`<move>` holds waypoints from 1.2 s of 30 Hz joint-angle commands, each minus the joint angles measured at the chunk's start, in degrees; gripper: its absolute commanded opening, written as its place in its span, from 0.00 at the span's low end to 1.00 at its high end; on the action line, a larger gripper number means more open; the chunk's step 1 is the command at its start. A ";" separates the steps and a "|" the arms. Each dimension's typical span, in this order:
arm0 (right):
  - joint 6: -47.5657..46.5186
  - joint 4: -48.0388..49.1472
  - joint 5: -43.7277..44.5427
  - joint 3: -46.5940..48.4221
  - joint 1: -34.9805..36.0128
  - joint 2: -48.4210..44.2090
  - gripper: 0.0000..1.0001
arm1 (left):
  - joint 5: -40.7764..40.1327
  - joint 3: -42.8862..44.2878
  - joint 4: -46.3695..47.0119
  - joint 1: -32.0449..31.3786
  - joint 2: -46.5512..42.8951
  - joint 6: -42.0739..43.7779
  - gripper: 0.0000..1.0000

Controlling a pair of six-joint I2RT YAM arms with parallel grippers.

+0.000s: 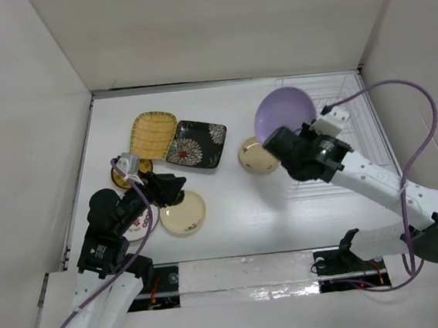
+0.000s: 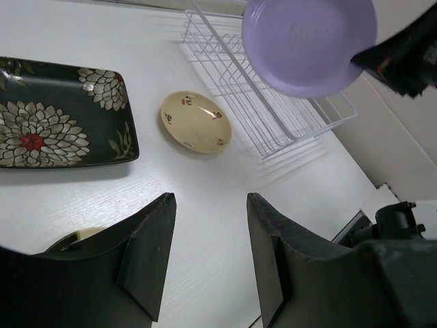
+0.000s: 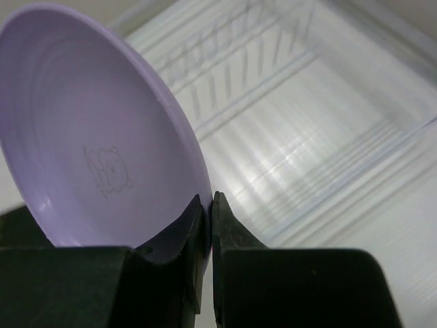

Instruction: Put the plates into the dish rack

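Observation:
My right gripper [image 1: 288,143] is shut on the rim of the lavender plate [image 1: 284,112], held on edge in the air beside the white wire dish rack [image 1: 354,112]; both show in the right wrist view, the plate [image 3: 89,137] and the rack [image 3: 287,116]. My left gripper [image 1: 176,190] is open and empty, high over the table by the cream plate [image 1: 183,213]. The yellow woven dish [image 1: 152,134], black flowered plate [image 1: 196,144] and gold-rimmed cream plate [image 1: 257,156] lie on the table. The white red-flowered plate [image 1: 141,224] and the brown-gold plate [image 1: 143,169] are partly hidden by my left arm.
White walls enclose the table on the left, back and right. The rack sits at the back right against the wall. A cable [image 1: 414,137] loops over the right arm. In the left wrist view the black plate [image 2: 61,123] and gold-rimmed plate [image 2: 196,121] lie ahead.

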 commanded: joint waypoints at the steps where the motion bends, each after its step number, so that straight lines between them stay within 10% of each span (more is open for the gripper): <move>1: -34.07 15.33 8.23 2.96 -14.06 -3.02 0.00 | -1.07 -0.33 2.29 -1.71 -2.05 -0.04 0.43; 2: -47.89 33.58 -1.00 1.30 -20.39 -4.77 0.00 | -1.34 -0.33 2.29 -2.50 -3.36 -0.04 0.43; 8: -64.19 46.42 -3.56 5.99 -36.68 -1.55 0.00 | -3.18 -0.24 1.77 -4.70 -7.23 -0.13 0.43; 21: -116.10 95.35 1.72 -1.61 -48.66 11.91 0.00 | -5.56 -0.68 1.68 -9.36 -11.20 -0.83 0.45; 36: -120.46 98.10 -5.75 -3.20 -48.23 17.80 0.00 | -5.91 -0.51 1.33 -10.42 -10.85 -0.83 0.45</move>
